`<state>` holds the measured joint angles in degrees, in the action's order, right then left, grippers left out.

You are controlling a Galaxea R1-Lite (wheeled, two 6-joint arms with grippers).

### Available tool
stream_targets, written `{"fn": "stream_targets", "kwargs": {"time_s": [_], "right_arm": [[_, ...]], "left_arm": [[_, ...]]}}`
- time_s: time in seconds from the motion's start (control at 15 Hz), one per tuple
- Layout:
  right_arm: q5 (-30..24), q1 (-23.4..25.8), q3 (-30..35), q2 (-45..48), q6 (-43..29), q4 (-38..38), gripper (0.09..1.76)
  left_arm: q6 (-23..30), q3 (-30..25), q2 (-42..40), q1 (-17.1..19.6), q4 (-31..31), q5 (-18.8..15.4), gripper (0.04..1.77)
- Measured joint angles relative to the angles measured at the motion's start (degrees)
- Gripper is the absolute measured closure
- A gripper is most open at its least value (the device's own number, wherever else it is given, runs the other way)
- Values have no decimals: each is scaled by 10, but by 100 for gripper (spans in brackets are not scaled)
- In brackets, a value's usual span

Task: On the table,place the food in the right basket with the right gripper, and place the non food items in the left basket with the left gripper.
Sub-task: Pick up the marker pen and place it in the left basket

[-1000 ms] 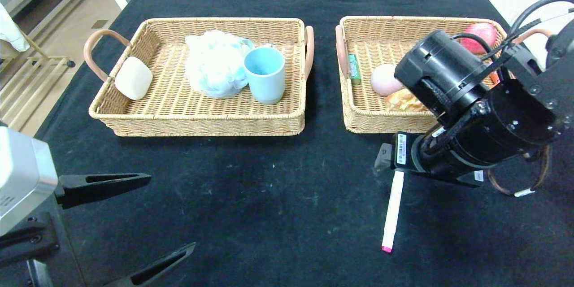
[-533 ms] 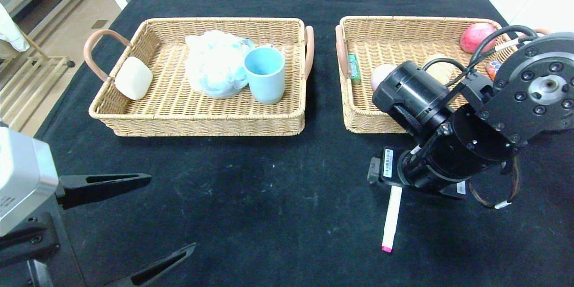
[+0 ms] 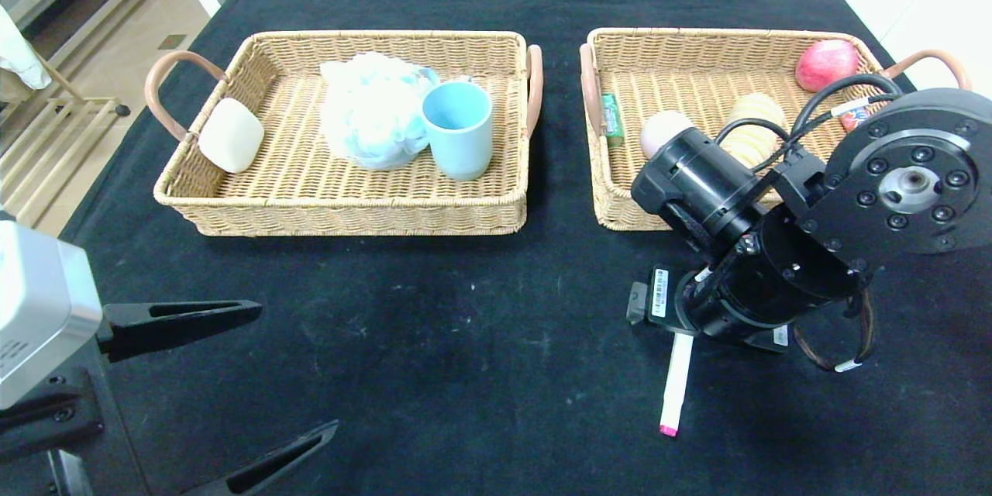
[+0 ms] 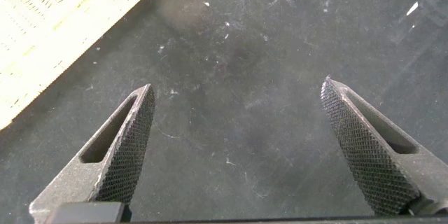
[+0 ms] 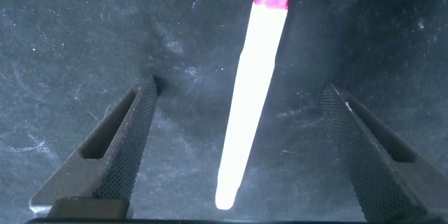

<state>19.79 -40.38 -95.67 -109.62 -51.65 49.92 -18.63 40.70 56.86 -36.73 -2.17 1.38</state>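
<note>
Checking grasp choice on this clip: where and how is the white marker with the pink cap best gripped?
Probably at mid-barrel, from straight above. The white marker with the pink cap lies flat on the black tablecloth, its long, slim barrel running between the open fingers of the right gripper, so closing across the barrel looks right. The left gripper is parked open.

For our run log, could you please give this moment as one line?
right pincer: open, straddling marker on table | left pincer: open, parked | marker: not gripped
</note>
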Motion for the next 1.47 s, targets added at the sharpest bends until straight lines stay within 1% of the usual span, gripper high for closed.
{"fn": "stream_targets", "kwargs": {"time_s": [0.2, 0.27, 0.4, 0.53, 0.73, 0.8, 0.87, 1.47], "right_arm": [[0, 0, 1, -3, -2, 0, 15], [0, -1, 1, -5, -2, -1, 27], [0, -1, 1, -7, -2, -2, 57], [0, -4, 2, -8, -2, -1, 81], [-1, -5, 2, -9, -2, 0, 106], [-2, -5, 2, -9, -2, 0, 122], [-2, -6, 1, -9, -2, 0, 155], [-1, -7, 2, -10, -8, 1, 156]], "left_arm": [[-4, 0, -1, 0, 0, 0, 9], [-4, 0, -2, 0, 0, 1, 9], [-5, 0, -4, 0, 0, 1, 9], [-5, 0, -5, 0, 0, 1, 9], [-5, 0, -8, 0, -1, 0, 9], [-5, 0, -9, 0, -1, 0, 9], [-5, 0, -9, 0, -1, 0, 9], [-10, -1, -10, 0, -2, 0, 9]]}}
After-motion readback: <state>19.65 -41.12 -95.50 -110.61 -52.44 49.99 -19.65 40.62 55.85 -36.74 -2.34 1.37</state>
